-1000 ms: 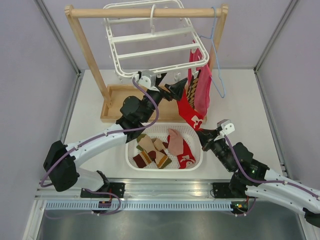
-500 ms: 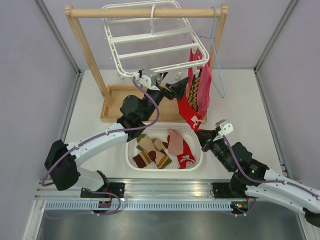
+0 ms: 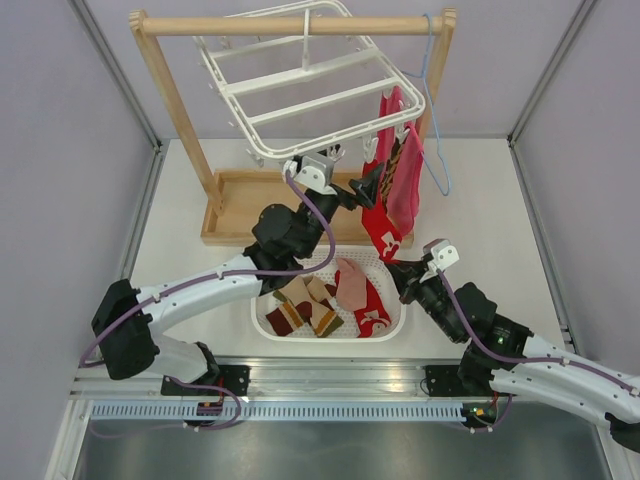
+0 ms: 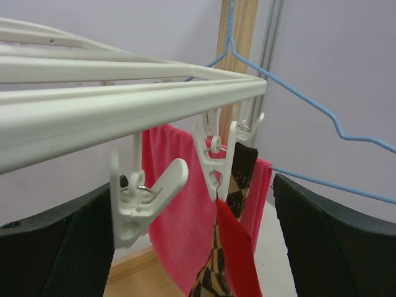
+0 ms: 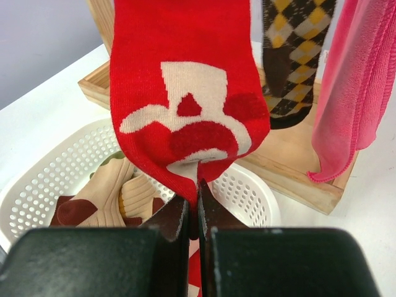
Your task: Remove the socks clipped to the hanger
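The white hanger (image 3: 300,85) hangs tilted from the wooden rack's bar. A red sock with white marks (image 3: 384,228) hangs from a white clip (image 4: 216,158) at its near right corner. Behind it hangs a brown diamond sock (image 3: 392,165). My left gripper (image 3: 360,183) is open, its fingers either side of that clip and the red sock (image 4: 238,253). My right gripper (image 3: 398,268) is shut on the red sock's toe (image 5: 192,176), above the basket. Several more socks (image 3: 320,295) lie in the basket.
A white perforated basket (image 3: 395,322) sits between the arms. The wooden rack (image 3: 170,90) stands on a wooden tray base (image 3: 228,210). A pink-red cloth (image 3: 405,190) hangs from the white hanger, near a light-blue wire hanger (image 3: 435,110) at the right post.
The left gripper has moved slightly right at the corner clip. The hanger has tipped, its near right corner swinging higher and to the right. The right gripper still holds the sock toe.
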You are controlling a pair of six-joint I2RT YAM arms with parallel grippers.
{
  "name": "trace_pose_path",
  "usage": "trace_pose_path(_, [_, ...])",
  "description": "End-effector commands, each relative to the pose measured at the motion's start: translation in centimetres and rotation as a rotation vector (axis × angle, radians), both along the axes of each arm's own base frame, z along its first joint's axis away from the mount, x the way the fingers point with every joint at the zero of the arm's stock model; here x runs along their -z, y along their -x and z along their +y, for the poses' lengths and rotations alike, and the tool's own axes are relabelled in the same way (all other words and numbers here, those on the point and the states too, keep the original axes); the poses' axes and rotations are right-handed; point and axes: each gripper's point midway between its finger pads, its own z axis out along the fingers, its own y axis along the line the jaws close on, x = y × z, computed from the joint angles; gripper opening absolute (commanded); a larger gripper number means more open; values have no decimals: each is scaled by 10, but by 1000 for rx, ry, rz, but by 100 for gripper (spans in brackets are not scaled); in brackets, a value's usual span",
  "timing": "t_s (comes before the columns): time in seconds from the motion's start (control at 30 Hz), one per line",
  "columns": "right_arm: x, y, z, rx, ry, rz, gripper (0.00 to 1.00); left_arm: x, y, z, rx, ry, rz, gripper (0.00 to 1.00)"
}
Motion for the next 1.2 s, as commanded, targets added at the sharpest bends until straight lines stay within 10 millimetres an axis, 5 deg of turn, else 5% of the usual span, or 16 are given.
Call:
trace_pose_path(0.0, [-26, 3, 5, -23, -65, -22, 1, -12, -7, 13, -124, -8, -37, 100])
trace_pose_path(0.63, [-23, 4, 7, -37, -66, -13, 1, -1, -4, -18, -235, -151, -29, 100])
trace_pose_path(0.9, [-25, 5, 7, -40, -69, -15, 1, 34, 2, -34, -208, -171, 36, 100])
trace_pose_path(1.17, [-24, 5, 6, -40, -67, -14, 1, 10, -3, -18, -261, -122, 8, 100])
